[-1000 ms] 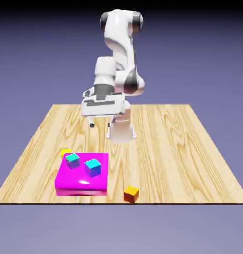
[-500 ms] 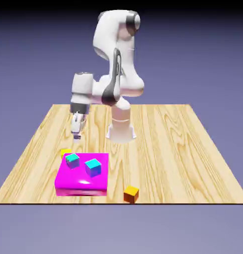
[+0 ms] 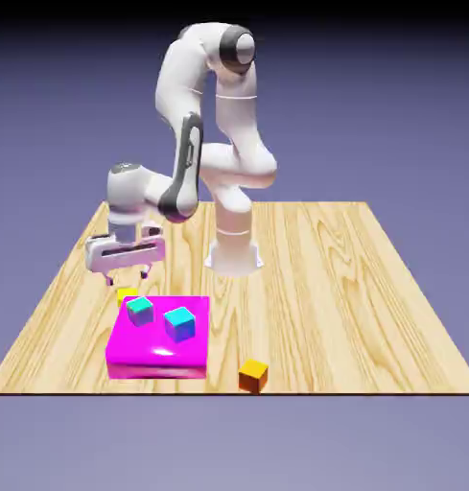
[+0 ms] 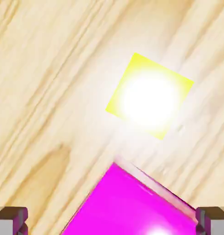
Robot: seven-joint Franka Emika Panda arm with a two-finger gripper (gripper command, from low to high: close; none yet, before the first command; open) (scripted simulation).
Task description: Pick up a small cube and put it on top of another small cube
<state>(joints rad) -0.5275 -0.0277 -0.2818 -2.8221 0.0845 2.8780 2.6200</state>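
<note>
At the exterior view's left the gripper [image 3: 126, 278] is hanging released, jaws wide, above the yellow cube [image 3: 128, 295], which is sitting flat and corner-on in the hand view beside the magenta block [image 3: 157, 355], with the orange cube [image 3: 253, 374] lying lower right on the wooden tabletop [image 3: 334, 288] before a blue-violet backdrop.

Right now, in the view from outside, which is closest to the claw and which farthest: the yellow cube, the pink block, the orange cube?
From the gripper:
1. Yellow cube, just beneath it.
2. Pink block, toward the camera.
3. Orange cube, table's front edge.

Wooden table [image 3: 315, 278]: yellow cube [image 3: 126, 295], orange cube [image 3: 253, 374], magenta block [image 3: 156, 353]
</note>
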